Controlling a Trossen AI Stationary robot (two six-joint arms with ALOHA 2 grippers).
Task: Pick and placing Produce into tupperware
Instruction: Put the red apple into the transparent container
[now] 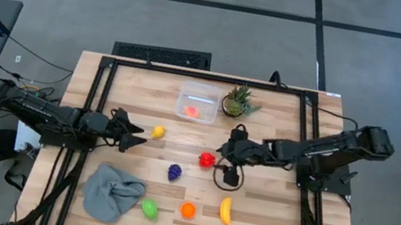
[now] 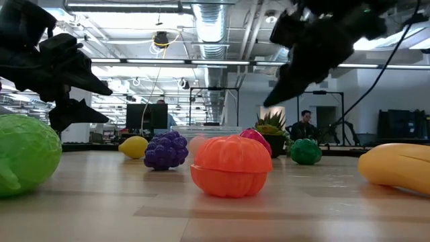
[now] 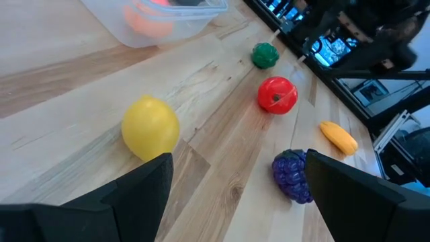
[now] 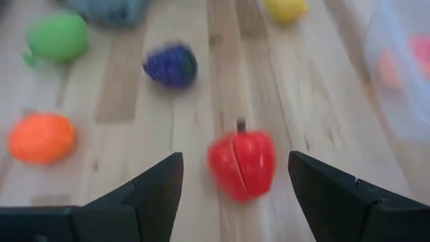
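Note:
The clear tupperware (image 1: pixel 198 101) stands at the table's far middle with orange-red produce inside; the left wrist view shows its corner (image 3: pixel 154 20). A yellow lemon (image 1: pixel 157 131) (image 3: pixel 150 127) lies just ahead of my left gripper (image 1: pixel 135 130) (image 3: pixel 238 158), which is open and hovers beside it. A red tomato-like fruit (image 1: pixel 207 160) (image 4: pixel 242 163) lies on the wood between the open fingers of my right gripper (image 1: pixel 221 151) (image 4: pixel 235 158), which touches nothing. Purple grapes (image 1: pixel 174 172), an orange pumpkin (image 1: pixel 188 209), a banana (image 1: pixel 225 210) and a green fruit (image 1: pixel 149 208) rest nearer the front edge.
A small potted plant (image 1: pixel 238 101) stands right of the tupperware. A grey cloth (image 1: pixel 112 192) lies crumpled at the near left. A green broccoli piece (image 3: pixel 265 55) (image 2: pixel 306 151) sits near the right arm. A black loop of cable (image 1: pixel 228 175) hangs in the air at the right gripper.

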